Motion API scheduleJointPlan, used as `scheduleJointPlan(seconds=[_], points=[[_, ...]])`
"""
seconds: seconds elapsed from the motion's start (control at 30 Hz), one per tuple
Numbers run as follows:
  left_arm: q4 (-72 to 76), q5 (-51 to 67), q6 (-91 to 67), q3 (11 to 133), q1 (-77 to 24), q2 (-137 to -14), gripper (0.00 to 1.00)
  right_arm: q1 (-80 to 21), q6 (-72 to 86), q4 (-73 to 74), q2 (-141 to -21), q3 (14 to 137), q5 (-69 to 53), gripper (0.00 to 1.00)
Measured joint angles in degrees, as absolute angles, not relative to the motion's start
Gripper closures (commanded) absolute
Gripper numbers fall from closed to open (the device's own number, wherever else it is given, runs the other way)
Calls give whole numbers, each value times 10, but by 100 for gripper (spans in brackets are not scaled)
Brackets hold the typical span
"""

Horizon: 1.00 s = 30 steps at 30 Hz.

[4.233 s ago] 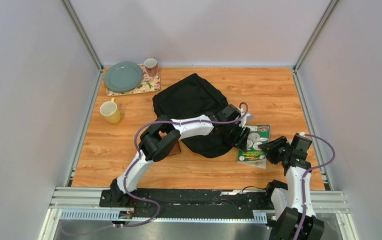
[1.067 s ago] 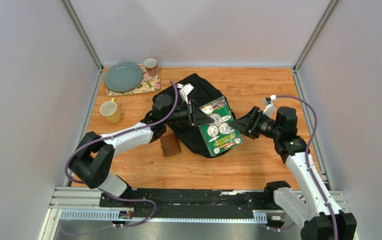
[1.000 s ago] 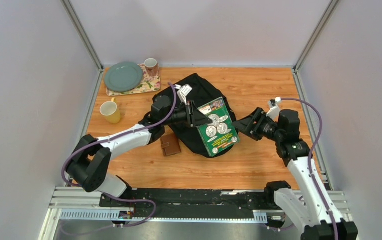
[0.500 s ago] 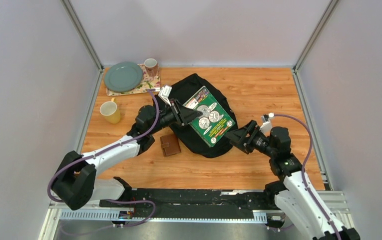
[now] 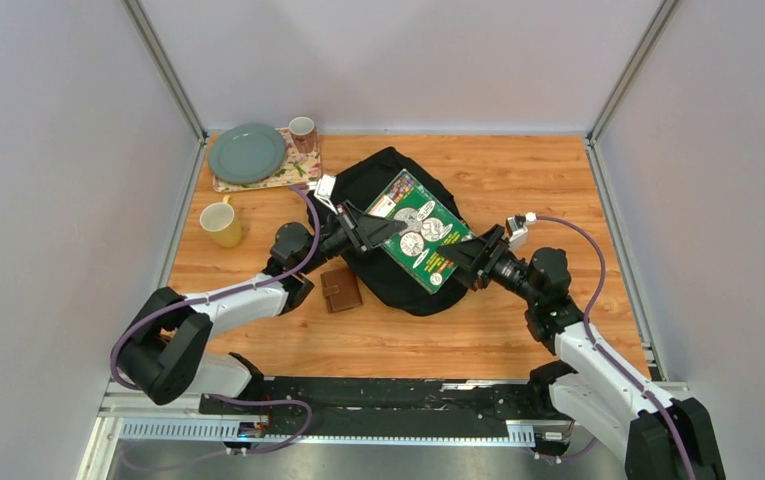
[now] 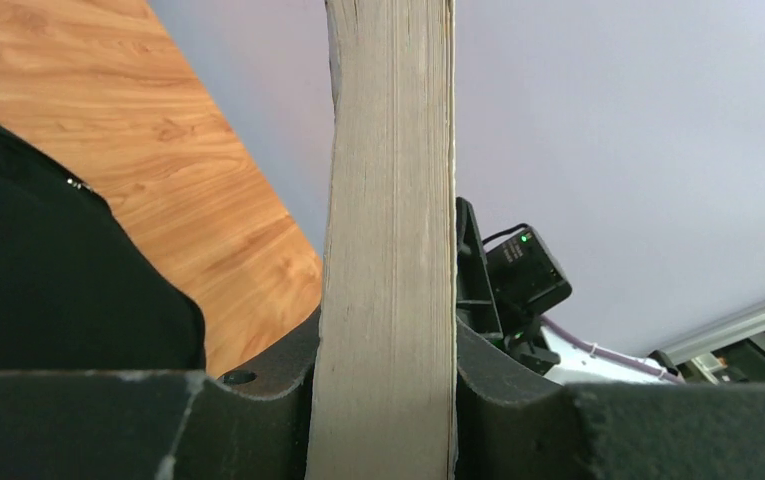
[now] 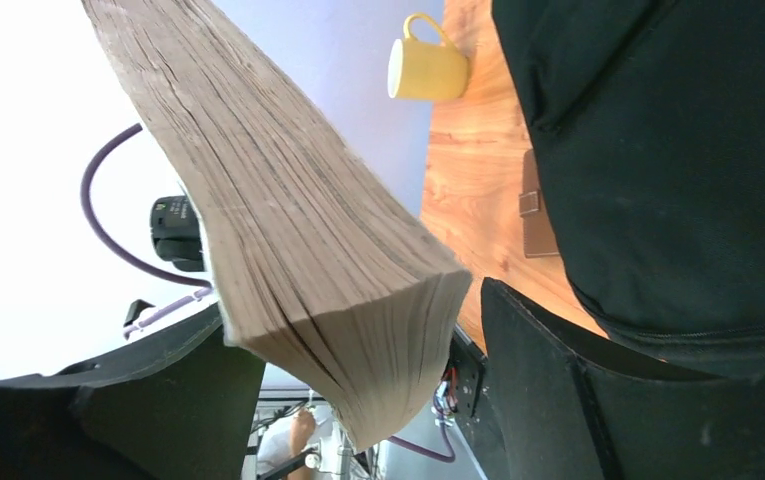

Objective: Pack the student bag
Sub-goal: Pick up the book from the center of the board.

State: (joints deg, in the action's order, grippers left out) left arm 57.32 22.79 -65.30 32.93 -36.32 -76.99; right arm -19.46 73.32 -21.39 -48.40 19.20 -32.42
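Top external view: left hand [image 5: 370,228] is clamped on the book's [image 5: 420,232] left edge, holding it up over the student bag [image 5: 366,182], which lies mid-bench [image 5: 538,190]. Right hand [image 5: 466,262] straddles the opposite corner with its fingers apart and isn't pinching it, so I'd guess it's just guiding the book in.

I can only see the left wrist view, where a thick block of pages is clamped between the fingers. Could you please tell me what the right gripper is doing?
Observer: The right gripper straddles the opposite corner of the book. Its wrist view shows a gap beside one finger, so it is open, not clamped.
Operator: Thank you. Where is the book relative to the bag?
Observer: In the top view it hangs tilted above the black backpack, green cover up, not inside it.
Operator: Is anything else lying close by?
Observer: A small brown wallet lies on the table beside the backpack, on the left arm's side.
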Motion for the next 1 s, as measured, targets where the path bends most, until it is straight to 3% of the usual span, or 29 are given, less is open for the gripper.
scheduleJointPlan(seconds=[0.1,0.3,0.33,0.4,0.43,0.5,0.53,0.57,0.63,0.8,1.0], points=[[602,229,-667,329,-363,-781,100,-196,756,-265,-493,180,-326,25],[635,240,-694,322,-363,-804,100,-197,778,-307,-491,171,-326,46],[639,241,-698,322,-363,-805,100,-197,780,-311,-490,171,-326,54],[647,241,-705,322,-363,-807,100,-197,790,-322,-489,170,-326,62],[650,241,-708,322,-362,-808,100,-197,792,-329,-488,170,-326,75],[656,241,-714,322,-362,-811,87,-197,794,-340,-486,170,-327,87],[657,241,-720,322,-361,-813,75,-197,791,-342,-484,170,-328,96],[659,242,-725,322,-361,-815,41,-197,791,-341,-481,170,-328,100],[659,245,-726,322,-361,-817,26,-198,786,-331,-473,170,-326,100],[584,267,-682,331,-360,-809,25,-200,734,-189,-401,183,-291,100],[289,233,-505,431,-362,-783,24,-203,642,76,-279,258,-155,100]])
